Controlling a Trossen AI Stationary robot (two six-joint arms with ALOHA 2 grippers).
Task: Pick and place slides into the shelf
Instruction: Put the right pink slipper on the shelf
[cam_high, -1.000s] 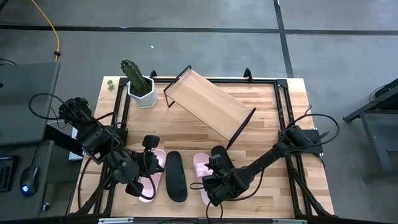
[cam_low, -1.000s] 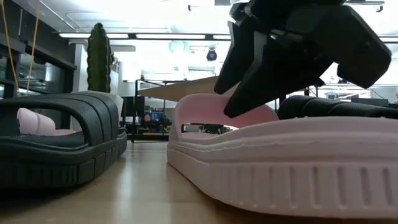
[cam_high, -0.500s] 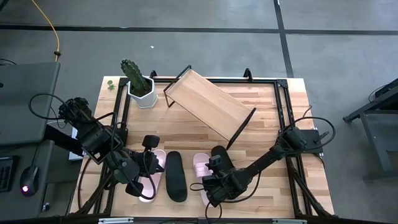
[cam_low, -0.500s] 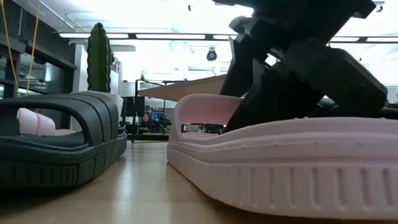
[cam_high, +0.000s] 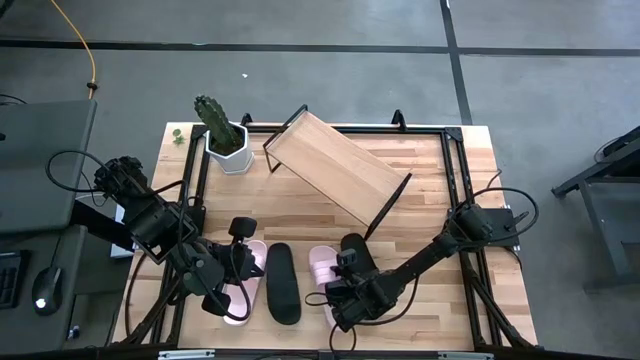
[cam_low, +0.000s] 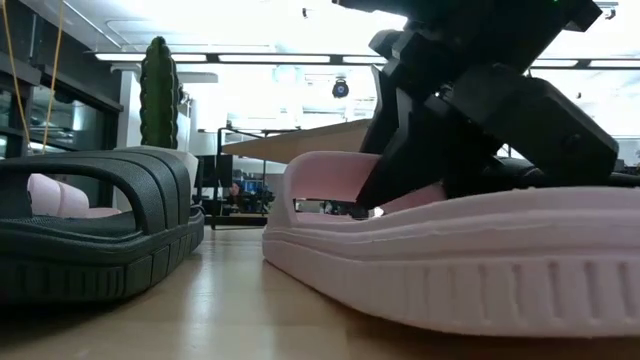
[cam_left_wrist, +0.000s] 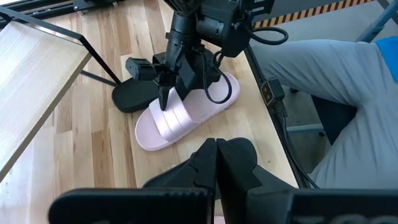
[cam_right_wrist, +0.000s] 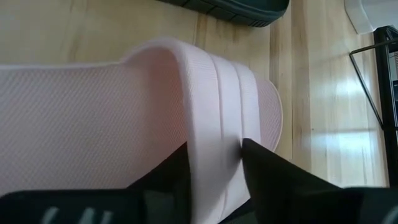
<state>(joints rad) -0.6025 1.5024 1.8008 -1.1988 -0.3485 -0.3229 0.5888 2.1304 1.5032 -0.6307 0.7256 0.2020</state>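
Your right gripper is pinching the ribbed strap of a pale pink slide, one dark finger pressing each side of the strap in the right wrist view. That slide is sitting flat on the wooden table near its front edge, right of centre; in the low view the gripper is reaching down over the strap while the sole is resting on the wood. Your left gripper is clenched shut, holding nothing, and is hanging over the second pink slide at the front left. Between the two pink ones, a black slide is lying lengthwise. Another black slide is resting just behind the gripped pink one, touching it, as the left wrist view is showing. You are seeing the shelf standing just behind them, angled across the table with no slides on its board. A potted cactus is standing at the back left corner. A person's grey-clad leg is showing beyond the table edge.
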